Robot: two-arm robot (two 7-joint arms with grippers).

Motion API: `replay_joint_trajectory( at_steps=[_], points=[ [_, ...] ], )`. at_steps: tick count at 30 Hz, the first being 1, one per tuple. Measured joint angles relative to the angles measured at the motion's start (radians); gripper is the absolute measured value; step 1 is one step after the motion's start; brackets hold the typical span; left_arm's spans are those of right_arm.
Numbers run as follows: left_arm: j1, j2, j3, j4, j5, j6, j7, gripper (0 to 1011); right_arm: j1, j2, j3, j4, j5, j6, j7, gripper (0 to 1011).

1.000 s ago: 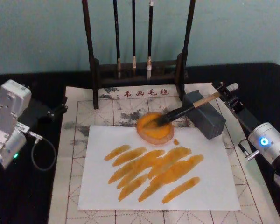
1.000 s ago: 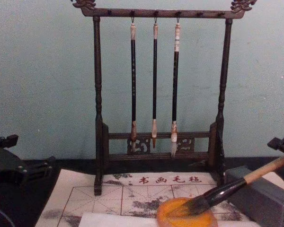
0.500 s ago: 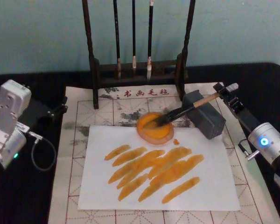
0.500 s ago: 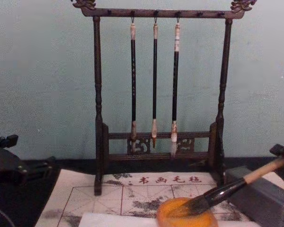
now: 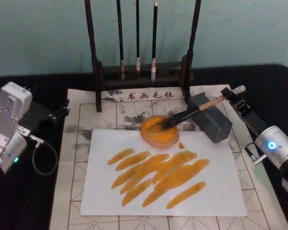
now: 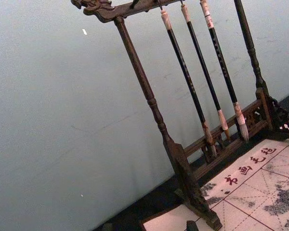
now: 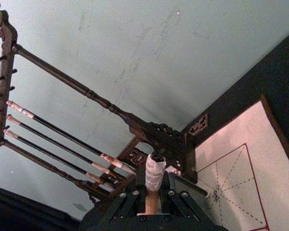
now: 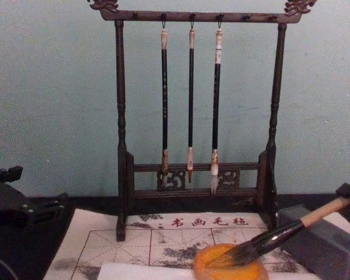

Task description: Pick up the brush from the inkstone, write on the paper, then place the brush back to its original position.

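The brush lies slanted with its dark tuft in the round orange dish and its pale handle across the grey inkstone block. My right gripper sits at the handle's far end, to the right of the block, shut on it. In the right wrist view the pale handle stands between the fingers. From the chest the brush slopes down from the right edge into the dish. The white paper carries several orange strokes. My left gripper is parked at the table's left.
A dark wooden rack with three thin hanging brushes stands behind the dish. The beige mat with red grid lies under the paper. A cable loops beside the left arm.
The brush handle's far end has stayed in place, with the right gripper closing on it. The left arm has not moved.
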Motion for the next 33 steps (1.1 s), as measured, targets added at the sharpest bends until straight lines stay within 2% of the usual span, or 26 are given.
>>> replay_joint_trajectory(
  at_steps=[22,33],
  points=[
    [0.000,0.000,0.000,0.000,0.000,0.000,0.000,1001,0.000,0.000,0.000,0.000,0.001,0.000,-0.001,185],
    [0.000,0.000,0.000,0.000,0.000,0.000,0.000,1001,0.000,0.010,0.006,-0.011,0.079,0.019,-0.018,184]
  ],
)
